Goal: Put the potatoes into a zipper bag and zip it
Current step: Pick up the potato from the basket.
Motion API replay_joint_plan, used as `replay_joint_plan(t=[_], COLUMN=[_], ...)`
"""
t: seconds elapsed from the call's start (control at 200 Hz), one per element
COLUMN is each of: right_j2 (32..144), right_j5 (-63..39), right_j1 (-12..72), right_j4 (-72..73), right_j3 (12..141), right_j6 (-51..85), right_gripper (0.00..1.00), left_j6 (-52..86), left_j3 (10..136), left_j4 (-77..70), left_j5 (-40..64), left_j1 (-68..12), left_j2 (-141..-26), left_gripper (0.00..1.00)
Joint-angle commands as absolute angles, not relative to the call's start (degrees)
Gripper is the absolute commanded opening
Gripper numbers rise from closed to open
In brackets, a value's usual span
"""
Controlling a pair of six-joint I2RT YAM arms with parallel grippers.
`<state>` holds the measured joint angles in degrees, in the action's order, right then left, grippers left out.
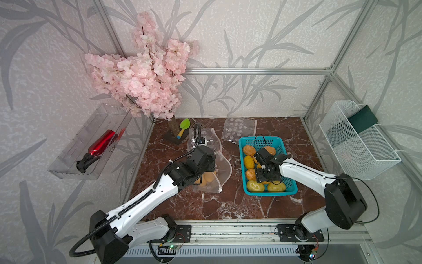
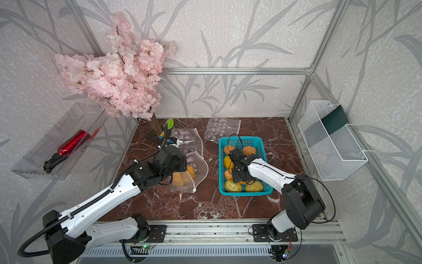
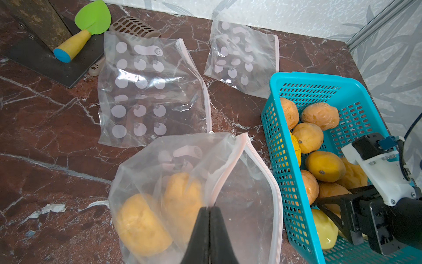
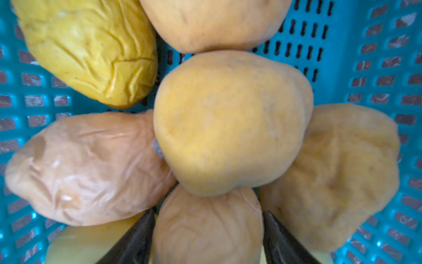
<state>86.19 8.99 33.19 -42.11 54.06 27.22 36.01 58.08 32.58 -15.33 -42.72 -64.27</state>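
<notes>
The left gripper (image 3: 209,211) is pinching shut on the rim of the clear plastic zipper bag (image 3: 182,160), holding its mouth open towards the teal slotted basket (image 3: 277,146) just beside it. Two yellow oval potatoes (image 3: 141,226) are lying inside. The right gripper (image 4: 208,210) is straddling a wrinkled tan potato (image 4: 205,237) in the crowded basket; whether it is gripping, I cannot tell.

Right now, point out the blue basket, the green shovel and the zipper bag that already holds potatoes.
Blue basket (image 1: 249,142): in a top view, back mesh wall.
Green shovel (image 3: 93,17): left wrist view, middle of the blade.
Filled zipper bag (image 3: 137,164): left wrist view, upper clear film.
</notes>
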Motion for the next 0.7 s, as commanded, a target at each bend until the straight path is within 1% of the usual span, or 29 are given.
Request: replay_joint_plan(t=[0.0, 0.1, 0.255, 0.345, 0.42, 0.59, 0.695], right_j2=[84.22, 82.47, 76.81, 72.66, 68.15, 57.12, 53.53], right_j5=[8.26, 8.89, 11.04, 11.02, 10.35, 2.44, -3.58], right_j1=[33.12, 33.04, 32.95, 32.94, 33.04, 33.07, 33.22], right_j4=[-43.22, -43.42, -43.42, -43.58, -41.82, -34.20, -28.38], right_j3=[54.46, 54.20, 52.91, 52.10, 50.71, 49.57, 50.03], right_j6=[27.96, 28.33, 29.52, 30.04, 29.99, 27.05, 26.55], right_gripper=[0.67, 0.62, 0.53, 0.50, 0.50, 0.50, 0.50], left_j6=[36.30, 36.17, 35.80, 36.12, 35.62, 34.62, 35.70], left_j3=[59.85, 59.59, 58.71, 57.11, 55.72, 55.28, 55.27], left_j4=[33.06, 32.16, 30.20, 29.16, 27.92, 26.49, 26.55], left_j5=[-16.05, -14.59, -12.39, -13.94, -14.12, -11.41, -9.42], left_j1=[-42.54, -42.61, -42.55, -42.47, -42.48, -42.40, -41.63], left_j2=[-64.23, -64.40, -64.22, -62.63, -60.97, -59.29, -59.64], left_gripper=[0.00, 0.00, 0.00, 0.00, 0.00, 0.00, 0.00])
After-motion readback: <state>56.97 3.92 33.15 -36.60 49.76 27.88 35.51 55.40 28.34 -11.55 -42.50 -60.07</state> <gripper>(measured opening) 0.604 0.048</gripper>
